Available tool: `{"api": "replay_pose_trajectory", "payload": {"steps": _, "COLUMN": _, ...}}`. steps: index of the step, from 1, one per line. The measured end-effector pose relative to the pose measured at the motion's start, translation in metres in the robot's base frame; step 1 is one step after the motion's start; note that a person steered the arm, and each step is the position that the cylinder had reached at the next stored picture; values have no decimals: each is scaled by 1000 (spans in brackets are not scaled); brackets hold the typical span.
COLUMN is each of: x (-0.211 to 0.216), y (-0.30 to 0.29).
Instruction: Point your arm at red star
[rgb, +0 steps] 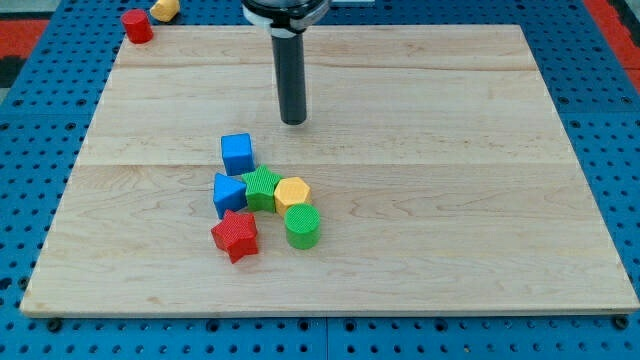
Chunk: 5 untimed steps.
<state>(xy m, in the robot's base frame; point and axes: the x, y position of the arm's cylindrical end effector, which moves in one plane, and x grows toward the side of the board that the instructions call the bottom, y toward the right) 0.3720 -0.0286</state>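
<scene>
The red star lies on the wooden board, left of centre and toward the view's bottom, at the lower left of a cluster of blocks. My tip is toward the view's top, above the cluster and well apart from the red star. The closest block to the tip is the blue cube, down and to its left.
The cluster also holds a blue triangular block, a green star-like block, a yellow hexagon and a green cylinder. A red cylinder sits on the board's top left corner, and a yellow block sits just off the board there.
</scene>
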Motion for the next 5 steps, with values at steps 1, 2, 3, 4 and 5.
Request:
{"api": "replay_pose_trajectory", "payload": {"steps": 1, "x": 0, "y": 11}}
{"api": "replay_pose_trajectory", "payload": {"steps": 2, "x": -3, "y": -10}}
{"api": "replay_pose_trajectory", "payload": {"steps": 3, "x": -5, "y": -16}}
{"api": "replay_pose_trajectory", "payload": {"steps": 4, "x": 19, "y": 21}}
{"api": "replay_pose_trajectory", "payload": {"steps": 5, "x": 109, "y": 75}}
